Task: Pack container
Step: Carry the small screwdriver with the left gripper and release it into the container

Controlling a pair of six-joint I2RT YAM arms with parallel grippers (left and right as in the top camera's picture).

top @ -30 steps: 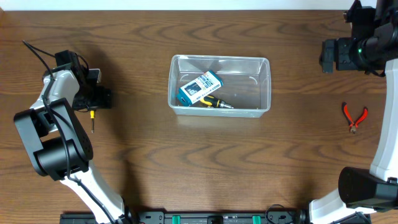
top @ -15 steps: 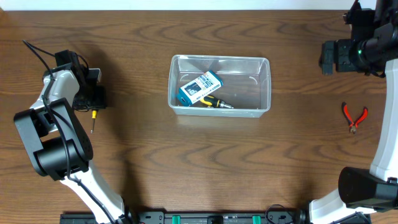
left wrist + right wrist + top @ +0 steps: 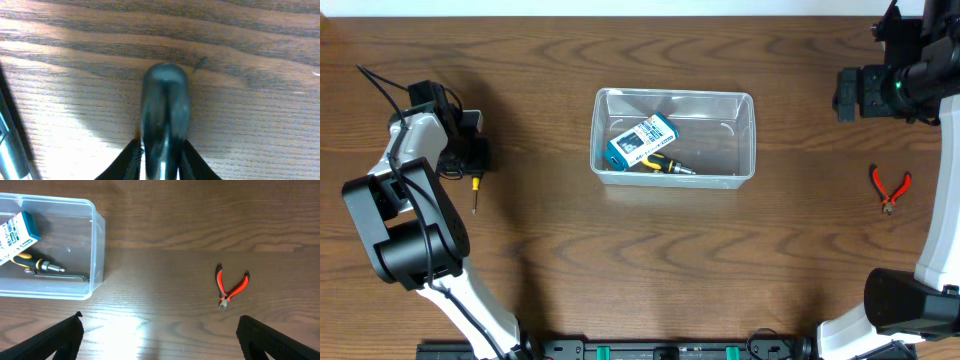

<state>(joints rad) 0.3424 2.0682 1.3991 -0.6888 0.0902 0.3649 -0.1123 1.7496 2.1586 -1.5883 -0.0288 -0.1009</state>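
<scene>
The container (image 3: 674,96) is a clear tub at the table's middle, also seen in the right wrist view (image 3: 96,240). Inside lie a blue-and-white box (image 3: 642,140) and a yellow-and-black screwdriver (image 3: 666,165). At the far left, my left gripper (image 3: 470,165) is down at the table with its jaws pressed on both sides of a dark screwdriver handle (image 3: 165,105). The screwdriver's yellow collar and thin shaft (image 3: 474,190) stick out below it. My right gripper (image 3: 160,340) hangs wide open and empty at the right (image 3: 846,92), above the wood.
Red-handled pliers (image 3: 891,187) lie on the table at the right, in the right wrist view (image 3: 230,287) to the right of the tub. A black cable (image 3: 382,85) loops behind the left arm.
The left jaws have closed in onto the screwdriver handle. The screwdriver's shaft has shifted slightly to the right. The right arm has not moved.
</scene>
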